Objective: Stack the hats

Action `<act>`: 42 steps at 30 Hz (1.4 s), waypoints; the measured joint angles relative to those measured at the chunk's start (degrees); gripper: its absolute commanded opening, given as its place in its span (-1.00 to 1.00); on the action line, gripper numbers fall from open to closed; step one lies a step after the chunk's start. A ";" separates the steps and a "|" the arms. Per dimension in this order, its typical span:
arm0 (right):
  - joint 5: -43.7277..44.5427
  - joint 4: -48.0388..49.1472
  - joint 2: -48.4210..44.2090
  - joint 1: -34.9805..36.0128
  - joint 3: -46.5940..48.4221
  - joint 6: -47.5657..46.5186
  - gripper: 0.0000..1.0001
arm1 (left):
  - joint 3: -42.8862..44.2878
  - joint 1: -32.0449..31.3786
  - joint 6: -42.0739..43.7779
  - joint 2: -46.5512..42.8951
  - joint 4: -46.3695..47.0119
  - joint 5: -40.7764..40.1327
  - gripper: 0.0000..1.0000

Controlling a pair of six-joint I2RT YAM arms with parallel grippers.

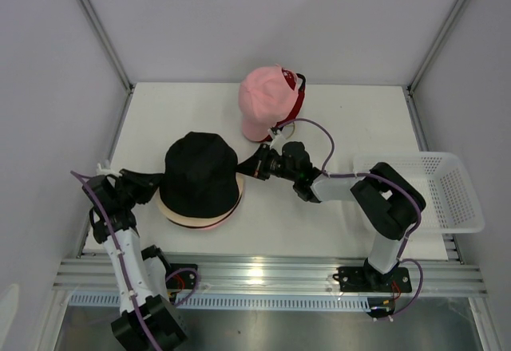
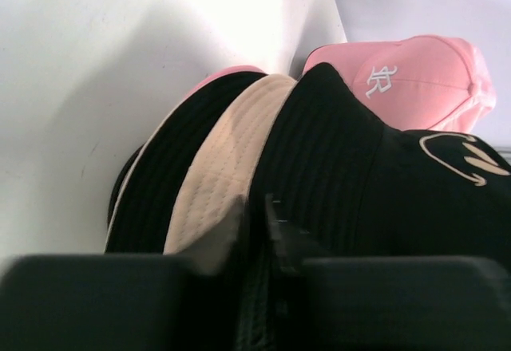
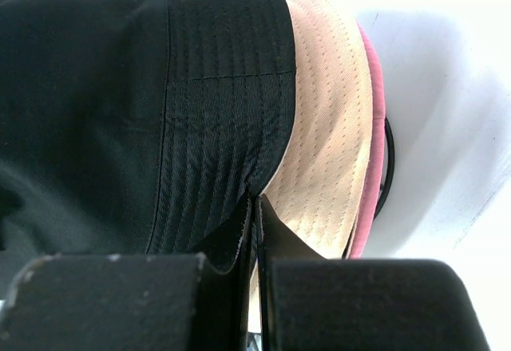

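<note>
Left gripper fingers nearly together on the brim of the black bucket hat, at its left edge. Right gripper pressed shut, pinching the same black brim at its right edge. The black hat tops a stack over a cream bucket hat and a pink brim, left of centre on the worktop, toward its front edge. Pink cap lies near the back edge, apart from both grippers. White basket overhangs the right edge.
</note>
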 measured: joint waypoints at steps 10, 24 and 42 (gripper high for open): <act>0.37 -0.07 0.31 0.11 0.17 -0.46 -1.00 | -0.79 0.11 -0.31 -0.50 -0.81 -0.07 -0.99; 0.68 -3.10 3.96 0.13 5.46 -9.05 -1.00 | -3.82 0.09 1.84 -3.41 0.39 1.05 -0.99; -2.34 -8.76 11.23 -2.69 16.59 -15.21 -1.00 | -8.81 -0.33 0.00 -4.13 2.21 1.05 -0.99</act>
